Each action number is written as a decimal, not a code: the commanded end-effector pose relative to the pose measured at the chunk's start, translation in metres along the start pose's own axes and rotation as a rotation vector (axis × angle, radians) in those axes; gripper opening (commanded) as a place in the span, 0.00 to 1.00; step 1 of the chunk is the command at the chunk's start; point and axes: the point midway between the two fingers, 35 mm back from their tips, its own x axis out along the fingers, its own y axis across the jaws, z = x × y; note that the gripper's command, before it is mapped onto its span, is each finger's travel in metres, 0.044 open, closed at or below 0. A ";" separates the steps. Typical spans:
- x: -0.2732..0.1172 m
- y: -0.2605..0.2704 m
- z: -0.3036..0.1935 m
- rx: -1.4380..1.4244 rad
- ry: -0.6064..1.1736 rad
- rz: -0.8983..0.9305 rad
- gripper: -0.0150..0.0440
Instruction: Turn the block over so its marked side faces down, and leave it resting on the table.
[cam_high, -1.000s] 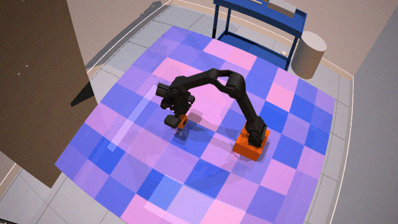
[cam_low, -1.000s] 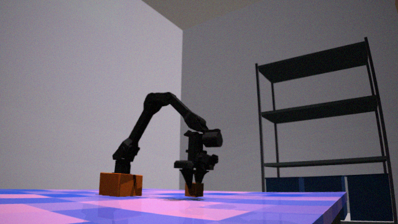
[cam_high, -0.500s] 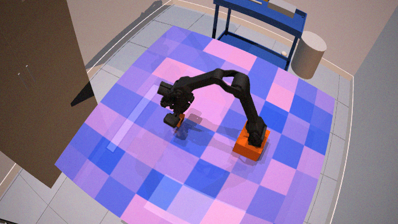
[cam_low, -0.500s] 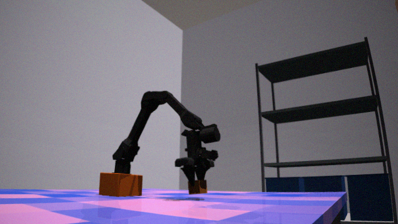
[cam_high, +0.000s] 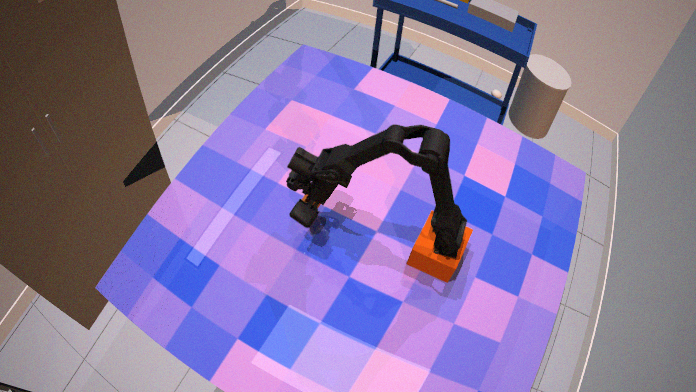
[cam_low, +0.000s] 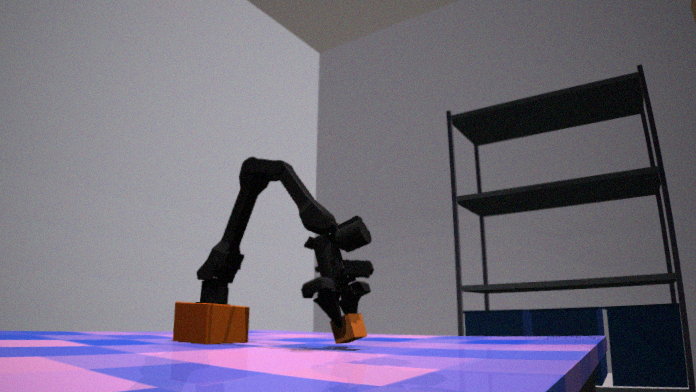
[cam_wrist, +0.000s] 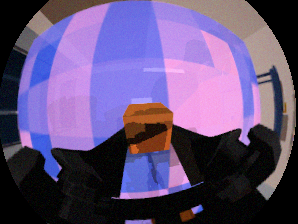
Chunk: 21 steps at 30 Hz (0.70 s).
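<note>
The small orange block (cam_low: 357, 326) (cam_wrist: 149, 110) is held tilted between the fingers. In the exterior view it hangs a little above the checkered table (cam_high: 425, 327) (cam_low: 240, 362) (cam_wrist: 120, 45), with a dark shadow below it. In the top view the wrist and a finger hide most of it. My gripper (cam_low: 344, 321) (cam_wrist: 147, 127) is shut on the block, with one finger on each side. Dark patches lie across the block face that looks toward the wrist camera. I cannot tell which side bears the mark.
The arm stands on an orange box (cam_high: 427, 265) (cam_low: 192, 322) on the table. A pale strip (cam_high: 235, 205) lies beyond the gripper. Off the table are a blue cart (cam_high: 455, 30), a pale cylinder (cam_high: 540, 97) and a dark shelf rack (cam_low: 560, 192).
</note>
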 end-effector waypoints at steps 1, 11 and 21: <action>-0.003 -0.001 0.001 0.006 -0.064 -0.003 0.25; -0.008 -0.001 -0.003 0.011 -0.193 -0.001 0.25; 0.007 0.002 -0.003 0.015 -0.270 0.006 0.25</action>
